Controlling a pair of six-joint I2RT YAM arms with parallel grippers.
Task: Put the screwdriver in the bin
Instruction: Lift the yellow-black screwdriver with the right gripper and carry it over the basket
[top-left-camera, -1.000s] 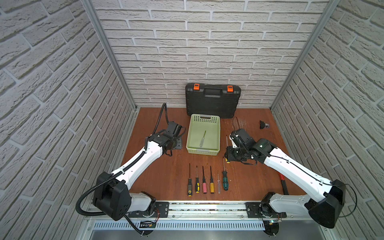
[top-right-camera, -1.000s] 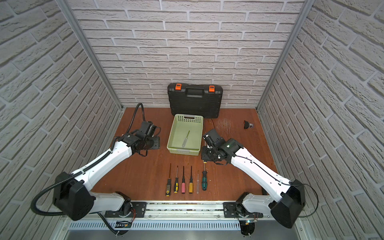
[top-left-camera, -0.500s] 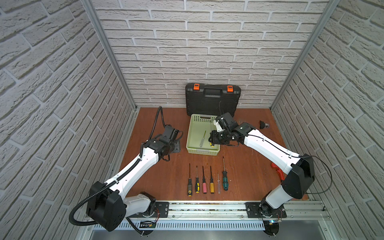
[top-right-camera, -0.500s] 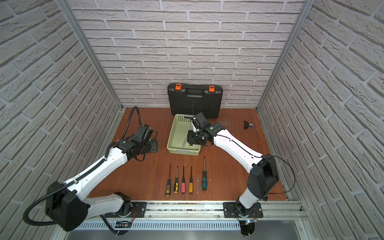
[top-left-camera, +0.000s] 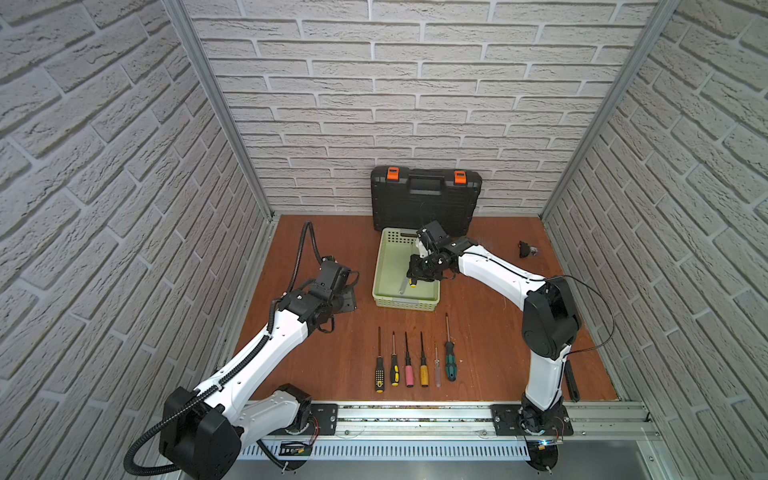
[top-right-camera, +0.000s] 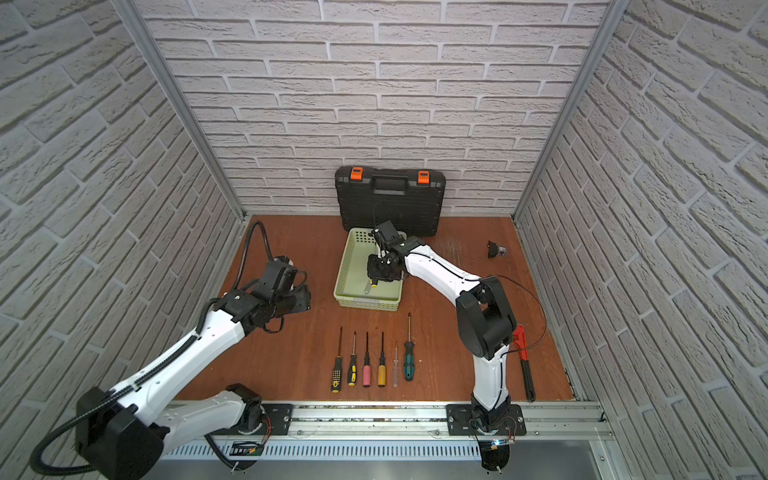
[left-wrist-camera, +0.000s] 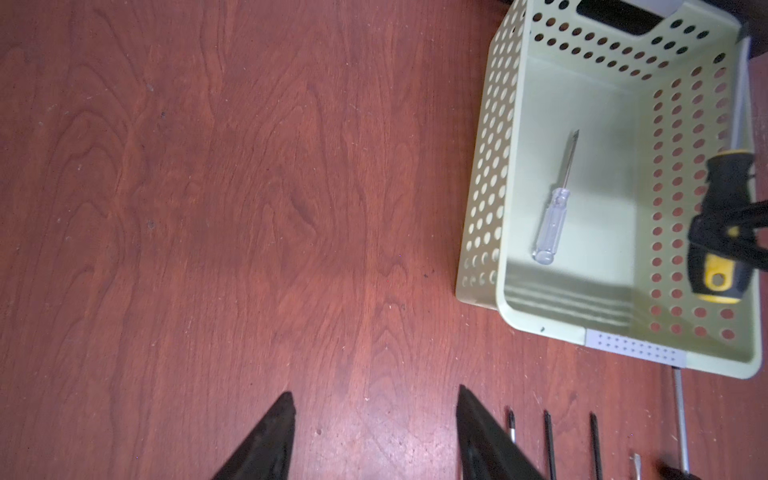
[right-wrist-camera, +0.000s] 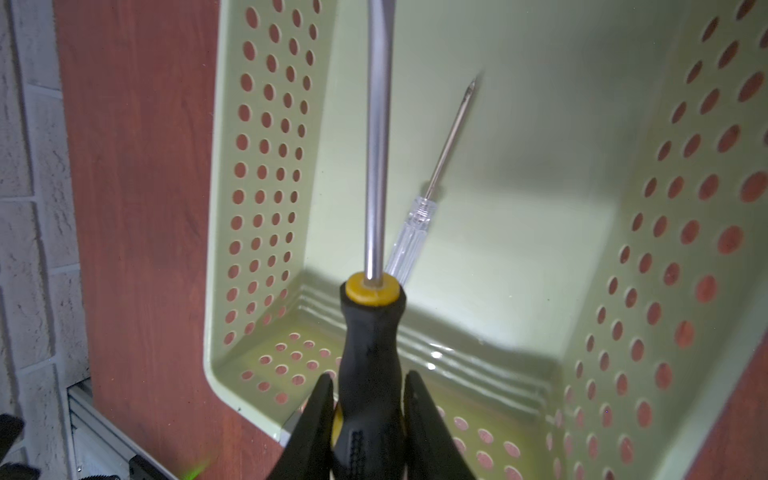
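The right gripper (right-wrist-camera: 368, 409) is clamped on the black-and-yellow screwdriver (right-wrist-camera: 371, 340), its two dark fingers (right-wrist-camera: 318, 415) pressed against either side of the handle; the steel shaft runs out ahead of the handle, over the inside of the bin (right-wrist-camera: 519, 208). In both top views the right gripper (top-left-camera: 419, 274) hangs above the pale green bin (top-left-camera: 384, 266), toward its right wall, with the yellow butt of the handle showing just beneath it; the screwdriver is held in the air over the bin and has not been let go. From the left wrist view the same screwdriver (left-wrist-camera: 723, 216) appears close beside the perforated wall of the bin (left-wrist-camera: 490, 166), gripped around the middle of the handle.

A small clear-handled screwdriver (left-wrist-camera: 555, 208) lies flat on the bin's floor, tip pointing toward the end with the handle slot. The bin stands on the reddish wooden table (top-left-camera: 332, 353), just in front of the black toolcase (top-left-camera: 426, 199) that leans against the brick back wall.

The left gripper (left-wrist-camera: 374, 428) hovers over bare table to the left of the bin, its jaws standing apart with nothing between them; in a top view the left gripper (top-right-camera: 297, 299) sits well apart from the bin.

Nearer the front rail a row of six screwdrivers (top-left-camera: 411, 357) lies side by side on the table; a red wrench (top-right-camera: 521, 345) lies by the right arm's base, and a small dark object (top-left-camera: 525, 249) sits near the far right corner.
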